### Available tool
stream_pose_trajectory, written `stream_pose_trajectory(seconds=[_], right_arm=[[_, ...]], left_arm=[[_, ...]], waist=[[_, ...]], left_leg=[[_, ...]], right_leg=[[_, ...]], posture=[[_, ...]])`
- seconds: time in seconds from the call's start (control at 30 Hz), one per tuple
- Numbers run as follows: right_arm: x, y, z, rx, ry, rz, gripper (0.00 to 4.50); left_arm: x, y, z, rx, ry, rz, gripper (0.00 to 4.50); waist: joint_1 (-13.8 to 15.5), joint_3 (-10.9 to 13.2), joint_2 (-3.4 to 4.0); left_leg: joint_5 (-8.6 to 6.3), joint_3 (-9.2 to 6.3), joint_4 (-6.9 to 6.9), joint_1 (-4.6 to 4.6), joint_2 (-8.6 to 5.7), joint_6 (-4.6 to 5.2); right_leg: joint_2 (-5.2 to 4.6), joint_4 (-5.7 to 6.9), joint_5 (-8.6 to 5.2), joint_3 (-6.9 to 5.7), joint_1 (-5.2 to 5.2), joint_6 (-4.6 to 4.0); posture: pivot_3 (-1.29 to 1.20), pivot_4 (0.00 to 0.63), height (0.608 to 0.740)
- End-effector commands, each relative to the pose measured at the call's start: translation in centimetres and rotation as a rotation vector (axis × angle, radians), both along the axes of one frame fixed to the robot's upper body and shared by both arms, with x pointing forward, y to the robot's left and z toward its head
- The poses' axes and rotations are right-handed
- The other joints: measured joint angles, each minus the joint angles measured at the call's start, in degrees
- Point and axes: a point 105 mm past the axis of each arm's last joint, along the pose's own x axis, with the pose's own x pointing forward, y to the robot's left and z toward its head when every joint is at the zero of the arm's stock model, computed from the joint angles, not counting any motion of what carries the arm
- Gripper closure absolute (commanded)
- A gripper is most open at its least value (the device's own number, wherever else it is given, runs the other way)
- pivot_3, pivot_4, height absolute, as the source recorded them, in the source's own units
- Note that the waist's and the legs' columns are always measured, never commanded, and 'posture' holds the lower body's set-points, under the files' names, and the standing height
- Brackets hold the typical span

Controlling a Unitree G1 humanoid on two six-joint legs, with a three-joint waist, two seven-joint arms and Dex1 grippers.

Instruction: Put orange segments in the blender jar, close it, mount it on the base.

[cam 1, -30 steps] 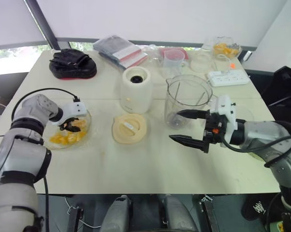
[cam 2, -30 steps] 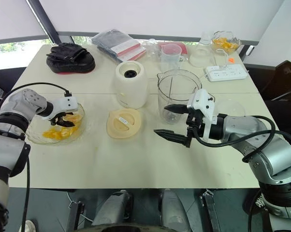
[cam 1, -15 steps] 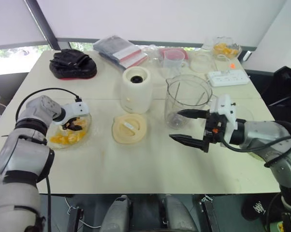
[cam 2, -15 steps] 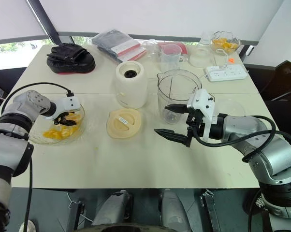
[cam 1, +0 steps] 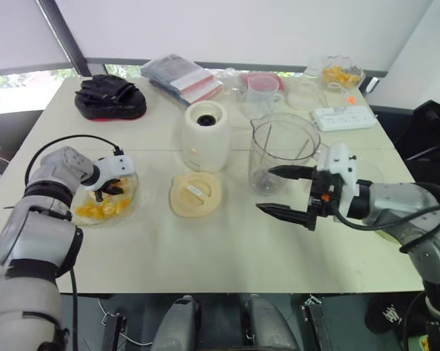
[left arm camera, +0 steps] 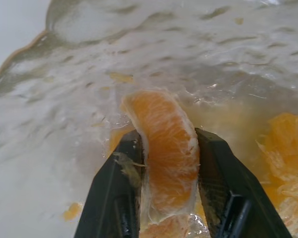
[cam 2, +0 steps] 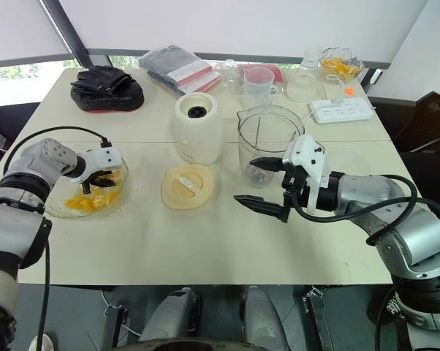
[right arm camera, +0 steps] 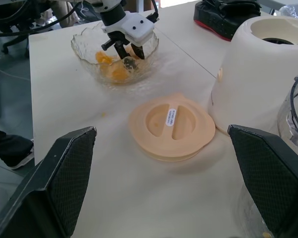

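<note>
Reaching into the bowl (cam 1: 134, 183) on the robot's left, the left gripper (cam 1: 104, 188) dips among the orange segments (cam 1: 96, 210) in the head view, there to lift one out. The jar (cam 1: 284, 150) stands upright and open toward the right of the table (cam 1: 205, 248), near the base (cam 1: 206, 135). The lid (cam 1: 195, 194) lies flat in front of the base, off so that fruit can go in. The right gripper (cam 1: 264, 190) hovers just in front of the jar, jaws spread wide and empty, probably waiting to steady it. In the left wrist view the black fingers (left arm camera: 114, 198) pinch one segment (left arm camera: 164, 148) across its width, and it stands upright between them above the bowl's wet floor, with more fruit beside it. The flesh looks soft, so a harder squeeze could tear it. In the right wrist view the wide-set fingers frame the lid, with the base beside it and the bowl beyond, the left gripper inside it. I can see no fruit in the jar.
</note>
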Motion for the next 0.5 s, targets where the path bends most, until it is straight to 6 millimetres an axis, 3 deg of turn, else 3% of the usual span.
stream_pose_trajectory(seconds=[0.03, 0.07, 0.17, 0.2, 0.23, 0.5], right_arm=[[-0.14, -0.05, 0.97, -0.011, -0.05, 0.011, 0.0], [-0.13, -0.04, 0.98, -0.012, -0.05, 0.012, 0.0], [-0.08, -0.04, 0.97, -0.014, -0.051, 0.014, 0.0], [-0.06, -0.03, 0.97, -0.015, -0.051, 0.015, 0.0], [-0.04, -0.03, 0.96, -0.016, -0.051, 0.016, 0.0], [0.0, 0.09, 0.82, -0.015, -0.052, 0.017, 0.0]], left_arm=[[-0.64, 0.48, -0.87, -0.013, 0.031, 0.021, 2.94], [-0.7, 0.47, -0.92, -0.016, 0.034, 0.02, 2.94], [-0.58, 0.48, -0.94, -0.017, 0.02, 0.026, 3.84], [-0.54, 0.51, -0.94, -0.018, 0.015, 0.03, 4.34], [-0.51, 0.48, -0.95, -0.023, 0.014, 0.035, 4.48], [-0.53, 0.1, -0.48, -0.13, 0.0, 0.06, 4.48]], waist=[[0.0, 0.0, 0.0], [0.0, 0.0, 0.01], [0.0, 0.0, 0.01], [0.0, 0.0, 0.01], [0.0, 0.0, 0.02], [0.0, 0.0, 0.01]], left_leg=[[0.0, 0.0, 0.0, 0.0, 0.0, 0.0], [0.0, 0.0, 0.01, 0.0, 0.0, 0.0], [0.0, 0.0, 0.01, 0.0, 0.0, 0.0], [0.0, 0.0, 0.02, 0.0, 0.0, 0.0], [0.0, 0.0, 0.02, 0.01, 0.0, 0.0], [-0.01, 0.0, 0.09, 0.01, 0.0, 0.01]], right_leg=[[0.0, 0.0, 0.0, 0.0, 0.0, 0.0], [0.0, 0.0, 0.0, 0.0, 0.0, 0.0], [0.0, 0.01, 0.0, 0.0, 0.0, 0.0], [0.0, 0.01, 0.0, 0.0, 0.0, 0.0], [0.0, 0.02, 0.0, 0.0, 0.0, 0.0], [0.0, 0.07, 0.0, 0.0, 0.01, 0.0]], posture=[[0.0, 0.15, 0.74], [0.0, 0.15, 0.74], [0.0, 0.15, 0.74], [0.0, 0.15, 0.74], [0.0, 0.15, 0.74], [0.0, 0.15, 0.74]])
